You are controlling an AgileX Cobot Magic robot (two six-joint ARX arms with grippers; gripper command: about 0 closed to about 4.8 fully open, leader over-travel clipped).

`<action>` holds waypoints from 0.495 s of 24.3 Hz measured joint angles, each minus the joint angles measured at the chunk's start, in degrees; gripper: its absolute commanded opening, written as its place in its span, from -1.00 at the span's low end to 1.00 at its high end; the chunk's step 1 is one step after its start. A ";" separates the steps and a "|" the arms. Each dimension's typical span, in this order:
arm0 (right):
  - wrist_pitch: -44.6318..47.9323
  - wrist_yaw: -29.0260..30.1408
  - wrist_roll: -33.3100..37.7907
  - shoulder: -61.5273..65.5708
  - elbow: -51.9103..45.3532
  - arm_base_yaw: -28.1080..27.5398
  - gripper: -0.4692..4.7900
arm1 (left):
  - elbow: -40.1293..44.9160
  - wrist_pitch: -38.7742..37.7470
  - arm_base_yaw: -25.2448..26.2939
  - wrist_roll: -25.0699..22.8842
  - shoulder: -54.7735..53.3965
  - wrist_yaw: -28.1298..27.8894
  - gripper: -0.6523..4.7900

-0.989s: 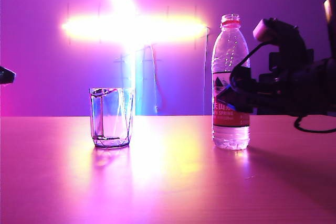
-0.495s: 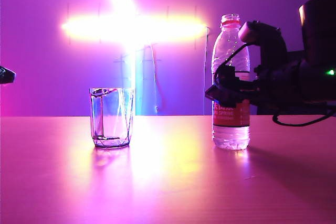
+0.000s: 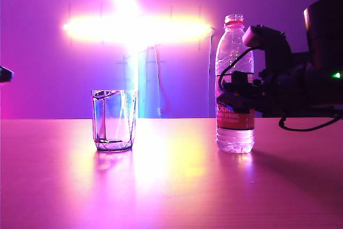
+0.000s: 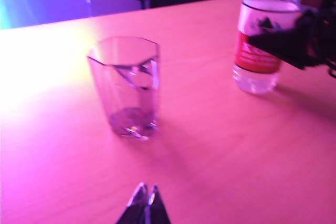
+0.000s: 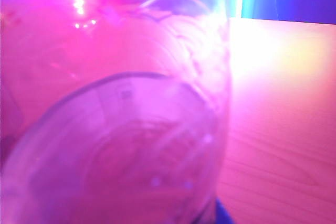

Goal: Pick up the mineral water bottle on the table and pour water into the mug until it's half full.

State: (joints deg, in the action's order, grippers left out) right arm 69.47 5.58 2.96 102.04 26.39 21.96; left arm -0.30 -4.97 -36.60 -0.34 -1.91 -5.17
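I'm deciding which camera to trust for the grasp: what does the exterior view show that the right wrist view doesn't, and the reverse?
Only the exterior view shows the short clear faceted glass mug, the bottle's pinkish neck ring and red label, and the right gripper at the label, left gripper at the left edge. Only the right wrist view shows a blurred close-up of the bottle's clear wall filling the frame. Both share the tall clear plastic mineral water bottle standing on the wooden table.

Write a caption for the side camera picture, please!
Right gripper around the mineral water bottle; empty mug waits nearby.
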 measured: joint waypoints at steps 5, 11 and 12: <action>-0.17 0.02 -1.01 0.02 0.33 0.00 0.04 | 0.00 0.02 4.55 0.00 1.38 0.00 -0.77; -14.16 0.48 -14.47 -4.55 8.31 0.59 0.04 | 0.00 0.00 10.38 0.00 1.66 -0.02 -0.77; -17.16 0.48 -16.85 -5.07 10.16 0.74 0.04 | 0.00 0.00 10.88 0.00 1.66 -0.02 -0.77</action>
State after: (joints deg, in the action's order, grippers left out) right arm 52.31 6.07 -13.89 96.97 36.56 22.70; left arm -0.30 -4.97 -25.71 -0.34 -0.25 -5.19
